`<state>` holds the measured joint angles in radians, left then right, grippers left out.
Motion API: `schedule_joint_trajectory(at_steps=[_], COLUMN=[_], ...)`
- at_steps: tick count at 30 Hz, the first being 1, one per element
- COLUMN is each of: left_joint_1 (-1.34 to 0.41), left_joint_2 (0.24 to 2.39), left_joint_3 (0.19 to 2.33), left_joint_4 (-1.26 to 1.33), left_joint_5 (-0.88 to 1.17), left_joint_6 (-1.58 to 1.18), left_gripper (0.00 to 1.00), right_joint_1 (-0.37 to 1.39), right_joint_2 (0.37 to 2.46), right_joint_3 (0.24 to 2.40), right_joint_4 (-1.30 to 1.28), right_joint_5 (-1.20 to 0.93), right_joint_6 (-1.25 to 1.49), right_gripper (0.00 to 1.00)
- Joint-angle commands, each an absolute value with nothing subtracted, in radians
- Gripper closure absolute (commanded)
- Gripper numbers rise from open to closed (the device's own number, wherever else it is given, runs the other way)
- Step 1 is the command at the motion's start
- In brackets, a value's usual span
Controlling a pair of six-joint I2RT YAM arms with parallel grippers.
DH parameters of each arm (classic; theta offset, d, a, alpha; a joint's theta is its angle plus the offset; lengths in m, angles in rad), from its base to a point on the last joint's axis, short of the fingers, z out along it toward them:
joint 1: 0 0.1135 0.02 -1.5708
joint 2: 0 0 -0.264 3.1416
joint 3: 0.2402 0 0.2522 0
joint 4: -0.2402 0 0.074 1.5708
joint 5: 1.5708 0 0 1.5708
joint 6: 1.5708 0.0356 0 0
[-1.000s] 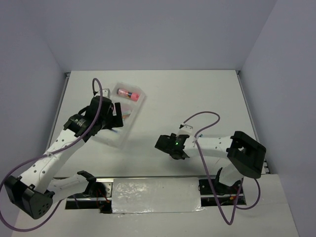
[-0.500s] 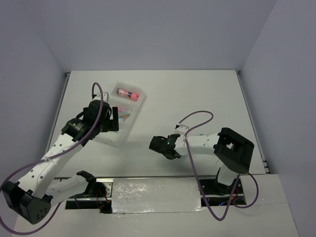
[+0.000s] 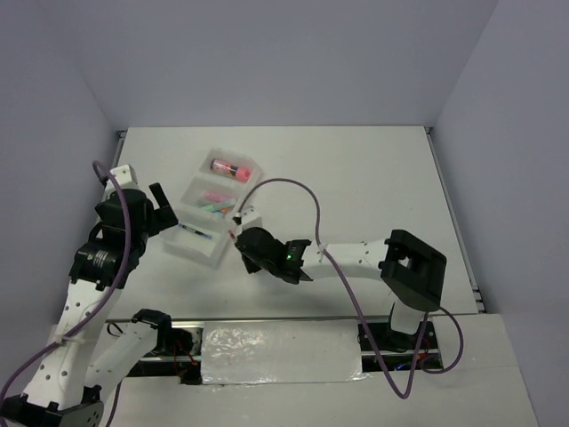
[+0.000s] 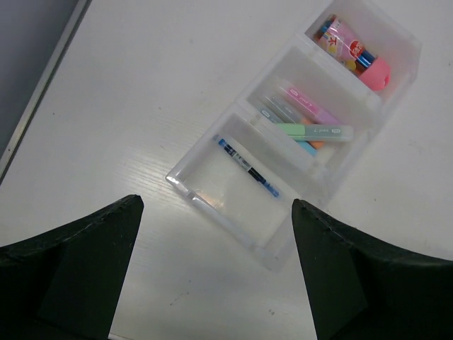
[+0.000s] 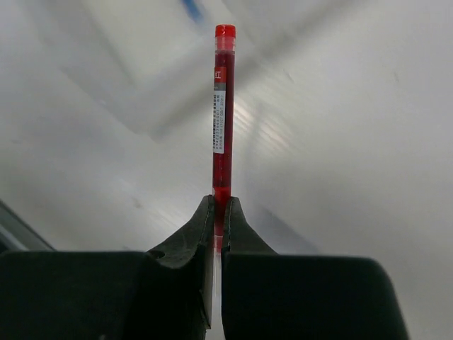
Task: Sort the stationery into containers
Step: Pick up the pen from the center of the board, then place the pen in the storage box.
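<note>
Stationery (image 3: 213, 206) is being carried in a clear three-compartment tray (image 4: 221, 219) lying askew on the left part of the white desk (image 3: 356, 178): a stubby pink-red tube (image 4: 354, 53) in the far compartment, pastel highlighters (image 4: 311, 131) in the middle one and a thin blue pen (image 4: 248, 168) in the near one. A thin red pen (image 5: 221, 106) with a labelled barrel is being pinched at one end by the right fingers (image 5: 191, 241), closed tight on it, just beside the tray's near right corner. The left fingers (image 4: 78, 262) are being held wide apart, gripping nothing, at the tray's near-left side. Bare desk is being left open from the tray's right side to the side wall (image 3: 498, 133), and the rear wall (image 3: 284, 62) is being seen well beyond the far compartment.
</note>
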<state>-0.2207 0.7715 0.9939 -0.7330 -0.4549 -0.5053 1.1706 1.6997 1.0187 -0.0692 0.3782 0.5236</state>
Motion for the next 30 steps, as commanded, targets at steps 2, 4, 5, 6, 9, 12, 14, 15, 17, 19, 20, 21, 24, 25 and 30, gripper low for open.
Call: schedule_joint_trajectory(at_steps=[2,4,5,6,9,12,14,15,17,19,20,21,24,25,30], left_joint_1=[-0.198,-0.192,-0.190,-0.190,-0.187,-0.187,-0.186,-0.186,-0.184,-0.184,-0.183,-0.183,-0.183,-0.183,-0.183], left_joint_2=[0.762,0.767,0.770,0.769,0.764,0.762,0.767,0.769,0.773,0.770,0.770,0.769,0.764,0.767,0.793], left_joint_3=[0.974,0.976,0.976,0.974,0.971,0.966,0.966,0.968,0.968,0.969,0.968,0.966,0.965,0.965,0.979], left_joint_4=[-0.698,-0.701,-0.701,-0.701,-0.698,-0.692,-0.687,-0.689,-0.689,-0.690,-0.687,-0.686,-0.683,-0.683,-0.652], left_joint_5=[-0.468,-0.472,-0.476,-0.474,-0.468,-0.457,-0.449,-0.446,-0.445,-0.443,-0.442,-0.440,-0.433,-0.430,-0.342], left_joint_6=[-0.517,-0.515,-0.515,-0.514,-0.511,-0.508,-0.505,-0.505,-0.505,-0.502,-0.500,-0.500,-0.500,-0.500,-0.476], left_gripper=[0.01,0.01,0.01,0.01,0.01,0.01,0.01,0.01,0.01,0.01,0.01,0.01,0.01,0.01,0.01], right_joint_1=[1.172,1.169,1.166,1.154,1.129,1.117,1.104,1.101,1.092,1.091,1.091,1.086,1.068,1.063,0.962], right_joint_2=[1.755,1.845,1.876,1.931,1.999,2.063,2.097,2.108,2.135,2.160,2.166,2.171,2.155,2.139,1.889], right_joint_3=[1.218,1.346,1.392,1.473,1.596,1.690,1.727,1.762,1.796,1.815,1.833,1.841,1.838,1.824,1.576], right_joint_4=[0.121,0.078,0.060,0.028,-0.006,-0.052,-0.072,-0.080,-0.092,-0.097,-0.103,-0.106,-0.100,-0.092,-0.044], right_joint_5=[0.213,0.170,0.170,0.154,0.123,0.103,0.091,0.083,0.057,0.051,0.043,0.037,0.014,0.012,0.108], right_joint_6=[0.178,0.106,0.089,0.080,0.045,0.011,0.011,0.011,0.011,0.011,0.015,0.024,0.061,0.072,0.234], right_gripper=[1.00,1.00,1.00,1.00,1.00,0.99,0.98,0.97,0.93,0.81,0.70,0.52,0.38,0.37,0.36])
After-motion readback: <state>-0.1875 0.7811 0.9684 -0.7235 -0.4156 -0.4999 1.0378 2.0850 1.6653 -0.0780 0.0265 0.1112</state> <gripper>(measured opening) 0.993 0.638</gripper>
